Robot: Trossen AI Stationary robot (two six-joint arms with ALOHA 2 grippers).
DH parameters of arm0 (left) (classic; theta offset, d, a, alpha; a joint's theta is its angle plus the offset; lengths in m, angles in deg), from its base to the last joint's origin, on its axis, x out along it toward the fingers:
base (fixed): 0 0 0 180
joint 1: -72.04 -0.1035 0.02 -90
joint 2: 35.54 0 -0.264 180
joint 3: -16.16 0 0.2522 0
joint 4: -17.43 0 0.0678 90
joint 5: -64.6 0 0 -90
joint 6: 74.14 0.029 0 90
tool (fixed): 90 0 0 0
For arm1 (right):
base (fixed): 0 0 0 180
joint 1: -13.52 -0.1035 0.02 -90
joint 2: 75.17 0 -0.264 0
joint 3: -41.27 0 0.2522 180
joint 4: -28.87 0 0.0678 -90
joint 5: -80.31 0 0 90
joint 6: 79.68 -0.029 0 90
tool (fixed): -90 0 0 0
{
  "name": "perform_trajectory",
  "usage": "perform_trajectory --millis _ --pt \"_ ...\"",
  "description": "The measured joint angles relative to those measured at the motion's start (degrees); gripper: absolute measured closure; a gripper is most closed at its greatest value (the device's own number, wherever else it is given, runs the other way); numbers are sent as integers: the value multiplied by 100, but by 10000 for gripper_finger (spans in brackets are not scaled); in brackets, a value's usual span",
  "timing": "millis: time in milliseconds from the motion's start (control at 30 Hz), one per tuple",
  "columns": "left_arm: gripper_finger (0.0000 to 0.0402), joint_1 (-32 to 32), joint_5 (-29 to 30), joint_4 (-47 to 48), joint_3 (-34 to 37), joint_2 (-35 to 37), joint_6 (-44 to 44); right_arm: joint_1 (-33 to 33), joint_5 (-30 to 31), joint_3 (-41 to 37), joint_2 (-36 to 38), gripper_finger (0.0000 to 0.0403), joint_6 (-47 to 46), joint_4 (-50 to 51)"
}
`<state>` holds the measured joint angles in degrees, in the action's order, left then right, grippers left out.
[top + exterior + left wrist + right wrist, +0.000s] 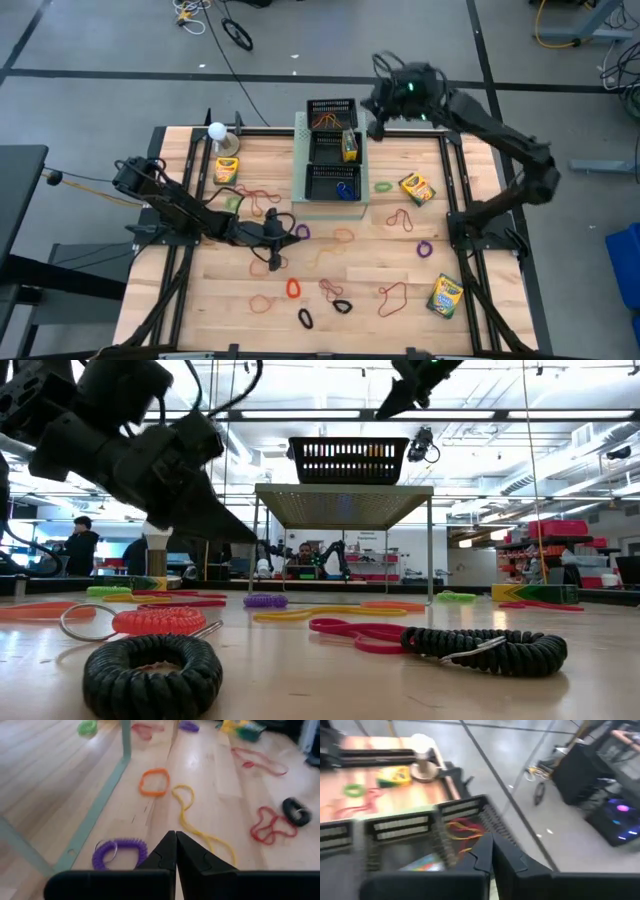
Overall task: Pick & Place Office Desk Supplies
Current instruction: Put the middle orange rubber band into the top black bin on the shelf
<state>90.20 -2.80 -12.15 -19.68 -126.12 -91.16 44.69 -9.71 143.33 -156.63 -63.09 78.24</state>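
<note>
The left gripper (175, 851) hangs low over the middle of the desk (480, 320), jaws pressed together and holding nothing. A purple coiled loop (120, 854) lies just beside its tip, apart from it; a yellow loop (192, 815) trails past on the other side, with an orange loop (154, 782) farther ahead. The right gripper (491, 855) is raised over the far edge of the desk, above the rearmost black mesh tray (331, 113), jaws likewise closed and empty. Red and orange loops (462, 831) lie inside that tray. Three mesh trays sit in a row on the pale-green stand (300, 135), a crayon box (349, 147) in the middle one. More crayon boxes lie near the right edge (417, 188) and the near right corner (444, 295). The right wrist view is blurred, so the tray contents are hard to make out.
</note>
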Motion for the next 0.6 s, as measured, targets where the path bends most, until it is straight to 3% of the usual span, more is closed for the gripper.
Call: perform_trajectory --millis 333,600 --pt "394 29 -173 961 -9 788 113 -1387 443 -3557 1997 398 -1010 -2244" --pt "356 150 -520 2253 -187 952 -283 -2914 1472 -5229 2870 394 -1584 -3533"
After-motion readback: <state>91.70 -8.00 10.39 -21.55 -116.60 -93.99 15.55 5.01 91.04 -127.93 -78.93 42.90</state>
